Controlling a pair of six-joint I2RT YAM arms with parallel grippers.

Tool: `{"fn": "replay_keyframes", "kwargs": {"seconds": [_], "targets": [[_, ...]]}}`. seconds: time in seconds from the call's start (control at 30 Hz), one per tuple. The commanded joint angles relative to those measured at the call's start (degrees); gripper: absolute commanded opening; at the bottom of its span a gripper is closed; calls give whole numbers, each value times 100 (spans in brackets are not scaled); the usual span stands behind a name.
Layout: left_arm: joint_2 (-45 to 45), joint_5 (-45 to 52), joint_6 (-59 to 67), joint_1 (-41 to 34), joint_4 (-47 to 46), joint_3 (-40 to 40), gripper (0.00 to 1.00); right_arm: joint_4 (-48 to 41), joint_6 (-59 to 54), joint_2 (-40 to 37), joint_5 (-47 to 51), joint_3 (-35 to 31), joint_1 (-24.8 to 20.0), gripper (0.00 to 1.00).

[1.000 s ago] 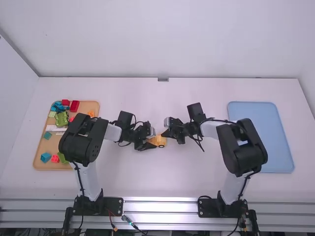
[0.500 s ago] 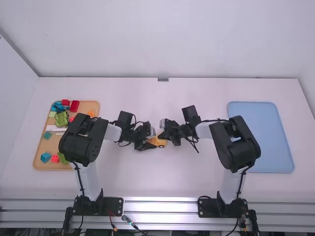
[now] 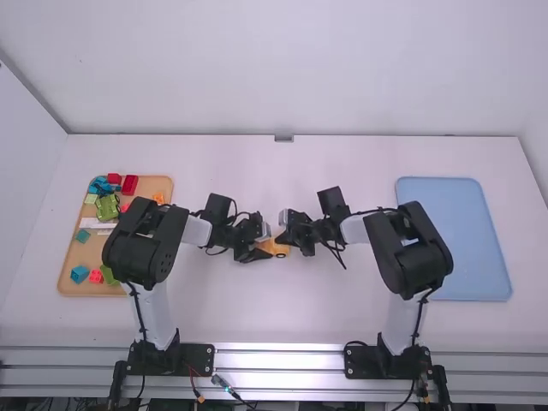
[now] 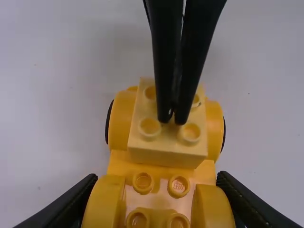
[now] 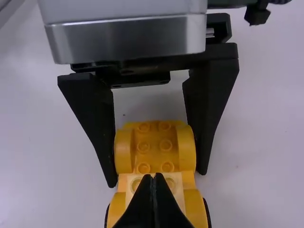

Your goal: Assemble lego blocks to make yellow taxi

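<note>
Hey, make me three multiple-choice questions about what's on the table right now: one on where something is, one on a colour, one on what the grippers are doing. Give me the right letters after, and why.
1. Where is the blue tray?
A: left side of the table
B: middle
C: right side

2. What colour is the block on top of the car base?
A: pale yellow
B: red
C: green

3. Which gripper has its fingers on both sides of the car base?
A: the right
B: the left
C: neither

Right letters:
1: C, the high view shows the tray beyond the right arm, towards the table's right edge.
2: A, the left wrist view shows a pale yellow block, lighter than the base under it.
3: B, the left gripper straddles the base, while the right gripper has its fingertips together at the block's top.
</note>
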Motion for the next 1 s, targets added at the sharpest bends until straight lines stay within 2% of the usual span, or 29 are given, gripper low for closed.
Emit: {"fn": "replay_keyframes", "kwargs": {"seconds": [0.0,0.27,0.4,0.5,0.53,0.63,0.67,0.7,0.87,0.97], "targets": [[70,-234,-208,-11,-111,-122,40,-306,48,262,1054,-271,28,0],[70,-232,-210,11,-72,-127,40,-610,-37,262,1333,-271,28,0],[70,-234,-210,-26,-70,-127,40,-321,151,243,1062,-186,26,0],[70,-234,-208,-39,-70,-127,41,-437,179,-33,693,-13,-33,9],[70,-234,-208,-39,-70,-127,41,-437,179,-33,693,-13,-33,9],[70,-236,-210,-39,-70,-127,42,-651,138,-573,485,142,-59,45],[70,-236,-210,-39,-70,-127,42,-691,197,-745,533,190,-57,68],[70,-234,-210,-37,-70,-127,42,-734,254,-887,601,223,-46,100],[70,-234,-210,-37,-68,-127,49,-1237,546,-1628,1449,260,-48,99],[70,-238,-212,-37,-70,-127,70,-1620,651,-1926,1967,260,9,99]]}}
